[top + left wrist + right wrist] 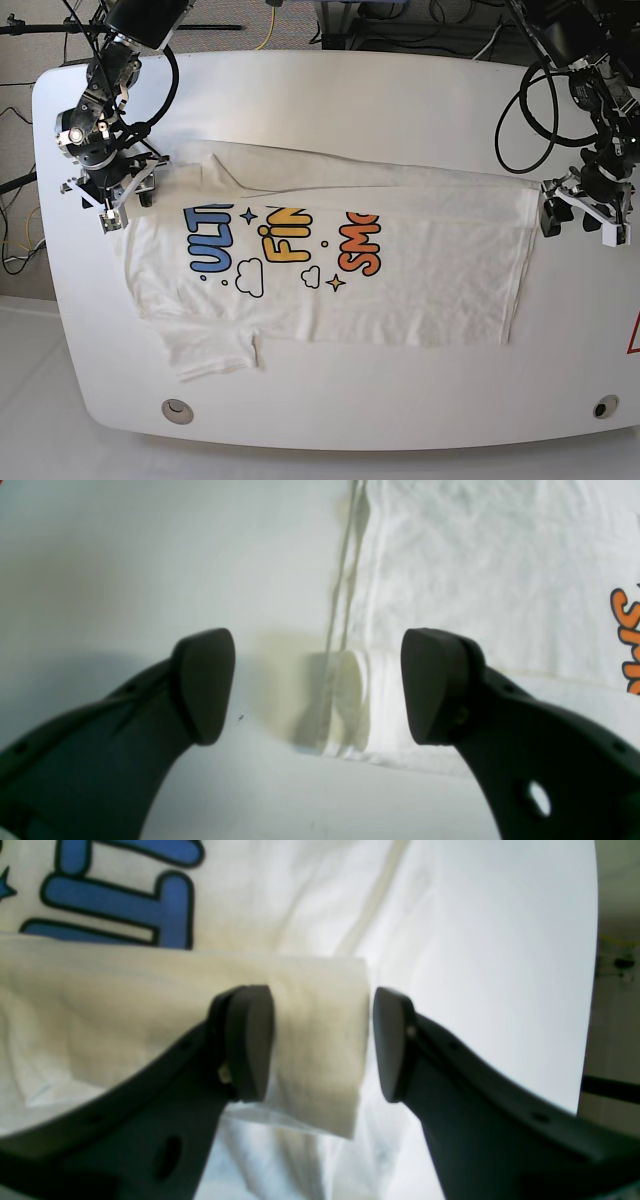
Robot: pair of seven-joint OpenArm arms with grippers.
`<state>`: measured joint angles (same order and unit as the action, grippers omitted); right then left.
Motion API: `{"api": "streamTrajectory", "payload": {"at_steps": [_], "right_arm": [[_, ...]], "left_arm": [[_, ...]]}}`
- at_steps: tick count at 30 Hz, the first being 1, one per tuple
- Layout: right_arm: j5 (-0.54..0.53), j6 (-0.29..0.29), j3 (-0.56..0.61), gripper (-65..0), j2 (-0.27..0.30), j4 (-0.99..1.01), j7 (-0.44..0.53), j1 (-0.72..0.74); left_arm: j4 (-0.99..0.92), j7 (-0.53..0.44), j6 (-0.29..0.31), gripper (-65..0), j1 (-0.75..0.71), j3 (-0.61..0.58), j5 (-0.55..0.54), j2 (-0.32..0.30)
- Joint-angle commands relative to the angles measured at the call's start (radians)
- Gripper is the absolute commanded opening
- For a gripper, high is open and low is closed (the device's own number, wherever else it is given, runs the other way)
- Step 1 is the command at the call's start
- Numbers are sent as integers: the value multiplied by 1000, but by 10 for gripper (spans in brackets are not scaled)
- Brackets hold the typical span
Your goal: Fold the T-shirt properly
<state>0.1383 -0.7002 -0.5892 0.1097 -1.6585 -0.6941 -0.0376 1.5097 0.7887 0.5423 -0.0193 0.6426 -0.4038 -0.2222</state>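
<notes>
The white T-shirt lies flat on the table, print up, with its far long edge folded toward the middle. My left gripper is open at the hem end; in the left wrist view the folded hem corner lies between its fingers, and the orange letters show at the right. My right gripper is open at the shoulder end; in the right wrist view the folded band of cloth ends between its fingers, with the blue letters behind.
The white table has rounded corners and two round caps near the front edge. A loose sleeve lies at the front left. Cables hang at the back right.
</notes>
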Motion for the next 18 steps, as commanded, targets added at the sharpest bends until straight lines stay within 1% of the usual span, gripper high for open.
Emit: {"api": "streamTrajectory", "payload": {"at_steps": [1, 6, 11, 18], "right_arm": [[27, 2, -4, -343, 14, -6, 50, 15], [60, 2, -5, -343, 14, -12, 75, 15], [67, 2, -7, -343, 18, -29, 77, 17], [59, 2, -77, -343, 12, -141, 72, 15]], "left_arm": [[21, -24, 5, -158, 6, 3, -17, -16], [21, -24, 5, -158, 5, 3, -17, -16], [21, -24, 5, -158, 5, 3, -17, -16], [50, -24, 5, -158, 3, 3, -17, -16]]}}
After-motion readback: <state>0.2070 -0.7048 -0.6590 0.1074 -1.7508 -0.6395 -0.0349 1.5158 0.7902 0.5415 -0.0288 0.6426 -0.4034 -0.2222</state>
